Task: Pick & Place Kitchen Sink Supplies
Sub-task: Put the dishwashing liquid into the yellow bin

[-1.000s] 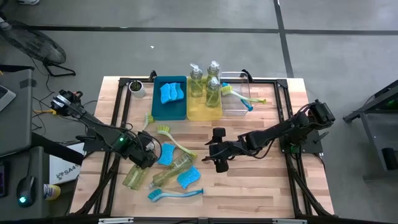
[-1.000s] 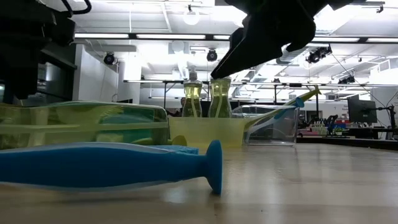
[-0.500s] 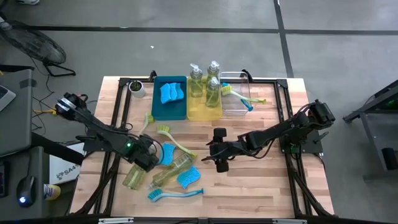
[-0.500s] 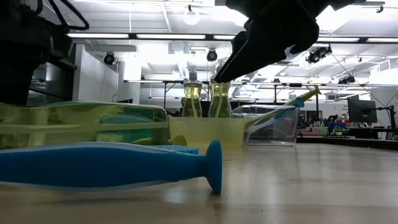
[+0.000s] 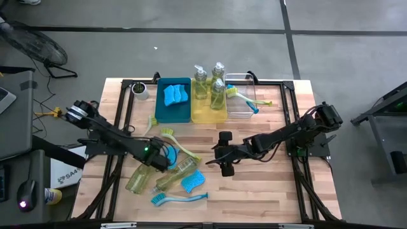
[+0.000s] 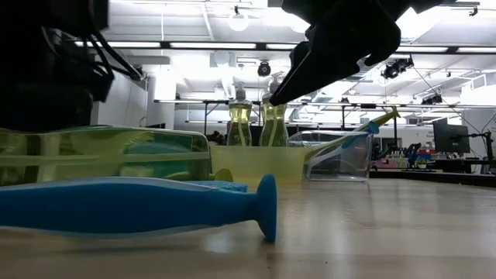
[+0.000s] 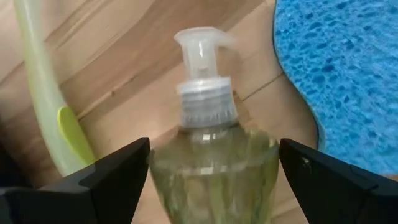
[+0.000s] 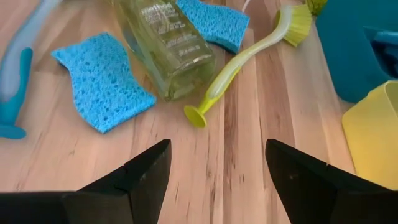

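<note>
Two clear soap bottles lie on their sides on the table, one (image 5: 136, 180) to the left and one (image 5: 175, 174) beside it. My left gripper (image 5: 158, 158) points down over a lying bottle (image 7: 211, 155), open, with a finger on each side of the bottle's shoulder just below the pump (image 7: 202, 68). Next to the gripper lie a blue sponge (image 7: 336, 74) and a yellow-green brush (image 5: 180, 144). A second sponge (image 5: 193, 181) and a blue brush (image 5: 179, 198) lie nearer the front. My right gripper (image 5: 224, 163) hangs open above the table's middle with nothing between its fingers. My left gripper comes from above with its fingers (image 7: 118, 174) close on either side of the bottle's shoulder (image 7: 165, 165), which rests on the table. Whether they touch it I cannot tell.
At the back stand a blue bin (image 5: 173, 109) with sponges, a yellow bin (image 5: 208, 114) with upright soap bottles, and a clear bin (image 5: 240, 109) with brushes. A small white cup (image 5: 140, 90) sits at the far left. Bare wood lies right of my right gripper.
My left gripper has sunk toward the table and shifted toward the table's right edge, coming over the lying bottle's pump end. The bottles, sponges and brushes have stayed where they were.
</note>
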Controlling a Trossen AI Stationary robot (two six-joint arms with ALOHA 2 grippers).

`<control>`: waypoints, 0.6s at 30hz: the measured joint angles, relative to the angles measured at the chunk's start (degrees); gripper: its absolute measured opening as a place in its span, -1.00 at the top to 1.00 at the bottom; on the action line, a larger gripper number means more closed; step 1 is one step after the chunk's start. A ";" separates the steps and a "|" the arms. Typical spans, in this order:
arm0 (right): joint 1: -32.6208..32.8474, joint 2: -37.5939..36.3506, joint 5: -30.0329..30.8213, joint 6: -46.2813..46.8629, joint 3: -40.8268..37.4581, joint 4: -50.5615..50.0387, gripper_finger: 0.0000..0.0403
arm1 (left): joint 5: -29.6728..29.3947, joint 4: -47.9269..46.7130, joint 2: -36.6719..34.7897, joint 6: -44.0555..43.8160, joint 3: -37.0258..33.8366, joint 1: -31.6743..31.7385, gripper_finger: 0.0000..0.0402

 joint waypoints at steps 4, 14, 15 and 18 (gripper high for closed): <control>0.02 0.00 -0.13 1.39 -0.01 -1.85 -0.26 | 1.58 0.68 1.29 2.39 -0.01 1.38 -0.75; 0.00 -0.02 -0.13 1.54 -0.04 -2.39 -0.26 | 4.31 -0.59 1.30 2.91 0.01 1.61 -0.39; 0.02 -0.02 -0.13 1.61 -0.04 -2.38 -0.26 | 4.31 -0.61 1.30 2.94 0.01 1.59 -0.35; 0.00 -0.02 -0.13 2.14 -0.04 -2.37 -0.26 | 4.35 -0.64 1.30 2.97 0.01 1.59 -0.30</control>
